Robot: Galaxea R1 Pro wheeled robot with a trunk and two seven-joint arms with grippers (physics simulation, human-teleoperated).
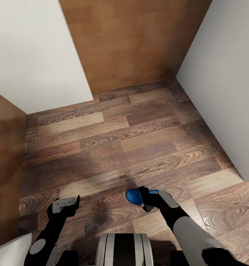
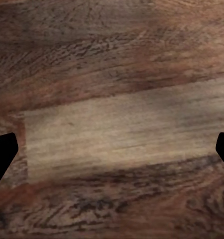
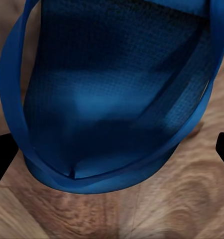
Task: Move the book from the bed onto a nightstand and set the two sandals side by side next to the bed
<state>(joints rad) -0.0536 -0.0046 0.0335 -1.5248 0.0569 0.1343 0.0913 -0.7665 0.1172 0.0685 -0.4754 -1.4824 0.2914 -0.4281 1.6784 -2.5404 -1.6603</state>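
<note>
A bright blue sandal (image 1: 131, 197) hangs low over the wood-plank floor (image 1: 113, 136) in front of my trunk. My right gripper (image 1: 144, 200) is open around it. In the right wrist view the sandal (image 3: 107, 99) shows its blue sole and strap between the two dark fingertips (image 3: 1, 162), with blurred floor behind it. My left gripper (image 1: 76, 205) is open and holds nothing, at the same height on the other side. In the left wrist view, bare floor planks (image 2: 112, 124) lie between the left gripper's (image 2: 112, 154) fingers.
I stand in a narrow passage. A white wall (image 1: 32, 55) is at the left and a pale grey wall (image 1: 227, 92) at the right. A tan wooden panel (image 1: 131, 40) closes the far end. Another brown wooden surface (image 1: 4, 166) is close at my left.
</note>
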